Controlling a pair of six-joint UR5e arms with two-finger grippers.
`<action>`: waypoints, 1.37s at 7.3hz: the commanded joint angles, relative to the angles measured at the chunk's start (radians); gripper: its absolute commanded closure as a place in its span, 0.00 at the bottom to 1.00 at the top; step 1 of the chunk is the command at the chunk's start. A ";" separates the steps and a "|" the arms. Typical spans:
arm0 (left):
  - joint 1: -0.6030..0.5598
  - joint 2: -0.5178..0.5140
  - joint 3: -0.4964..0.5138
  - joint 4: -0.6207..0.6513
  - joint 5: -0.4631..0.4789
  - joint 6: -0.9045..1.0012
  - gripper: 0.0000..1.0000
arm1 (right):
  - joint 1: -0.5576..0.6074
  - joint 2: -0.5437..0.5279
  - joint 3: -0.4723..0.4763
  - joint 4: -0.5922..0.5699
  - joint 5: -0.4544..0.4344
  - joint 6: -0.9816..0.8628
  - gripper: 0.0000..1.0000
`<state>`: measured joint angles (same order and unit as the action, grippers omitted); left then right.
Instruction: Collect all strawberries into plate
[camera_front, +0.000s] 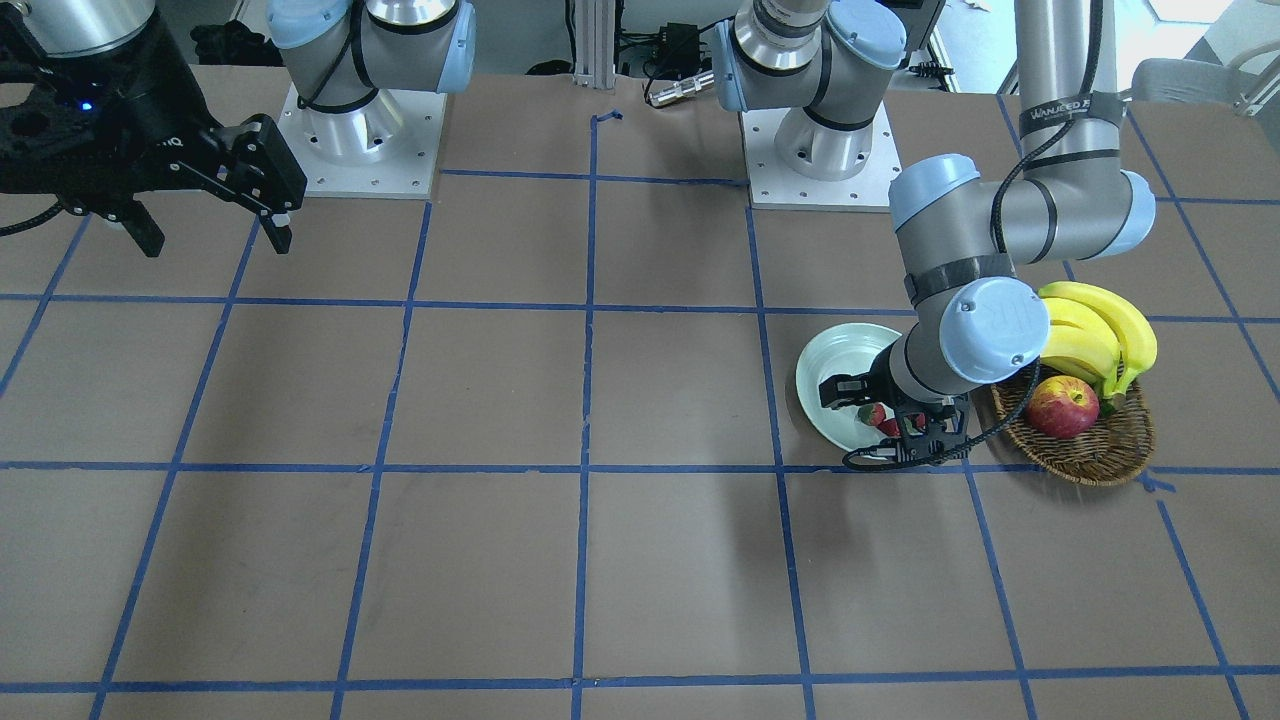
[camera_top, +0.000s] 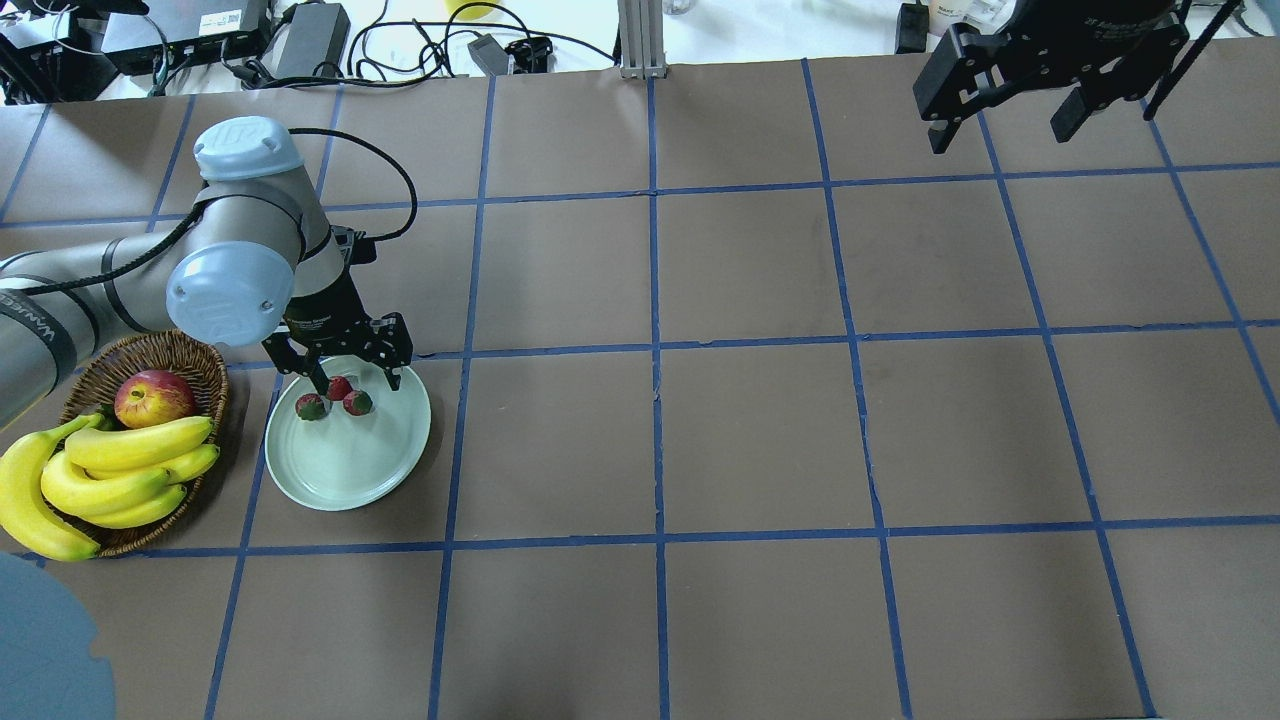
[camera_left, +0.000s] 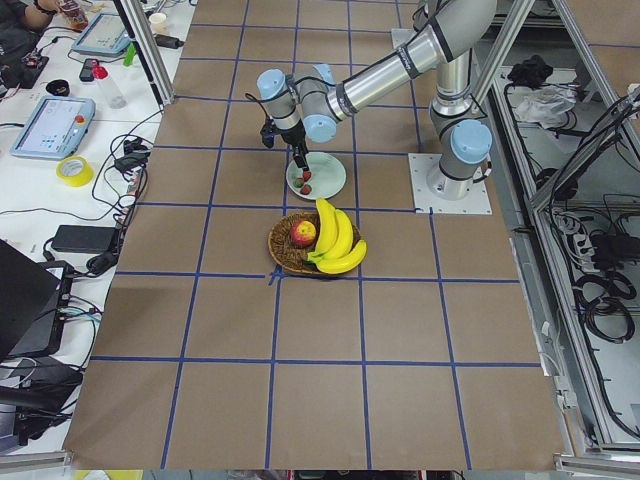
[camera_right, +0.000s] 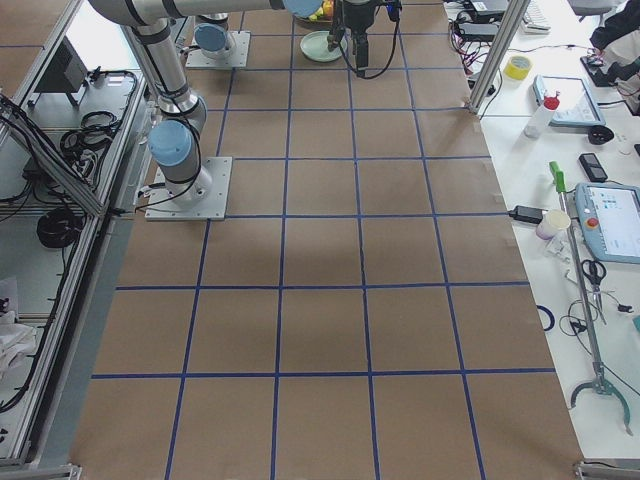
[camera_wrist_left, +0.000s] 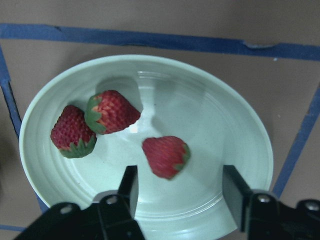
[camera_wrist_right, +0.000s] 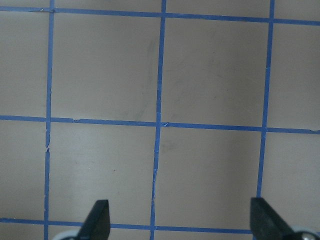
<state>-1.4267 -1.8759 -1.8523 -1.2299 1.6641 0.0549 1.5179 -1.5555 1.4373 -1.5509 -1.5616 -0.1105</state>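
Three red strawberries lie in the pale mint plate (camera_top: 350, 470): one (camera_wrist_left: 72, 132) touching a second (camera_wrist_left: 112, 111) on the left, and a third (camera_wrist_left: 166, 156) apart, nearer the middle and slightly blurred. They show overhead too (camera_top: 310, 406) (camera_top: 339, 387) (camera_top: 357, 402). My left gripper (camera_top: 345, 375) hangs open just above the plate's far side, its fingers (camera_wrist_left: 129, 187) either side of the third strawberry and not touching it. My right gripper (camera_top: 1010, 105) is open and empty, high over the far right of the table.
A brown wicker basket (camera_top: 190, 355) stands beside the plate on its left, holding a red-yellow apple (camera_top: 153, 397) and a bunch of bananas (camera_top: 120, 470). The brown table carries a blue tape grid (camera_top: 655, 350). The arm bases (camera_front: 360, 140) stand at the robot's edge.
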 joint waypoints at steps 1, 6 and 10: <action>-0.021 0.047 0.097 -0.026 -0.041 -0.012 0.00 | 0.001 0.000 0.000 0.000 0.000 0.000 0.00; -0.136 0.220 0.180 -0.103 -0.044 -0.059 0.00 | 0.001 0.000 0.000 0.000 0.000 0.000 0.00; -0.129 0.306 0.285 -0.393 -0.043 -0.073 0.00 | 0.001 0.000 0.000 0.000 0.000 0.000 0.00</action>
<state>-1.5584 -1.5981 -1.5731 -1.5583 1.6158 -0.0177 1.5185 -1.5555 1.4373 -1.5515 -1.5616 -0.1105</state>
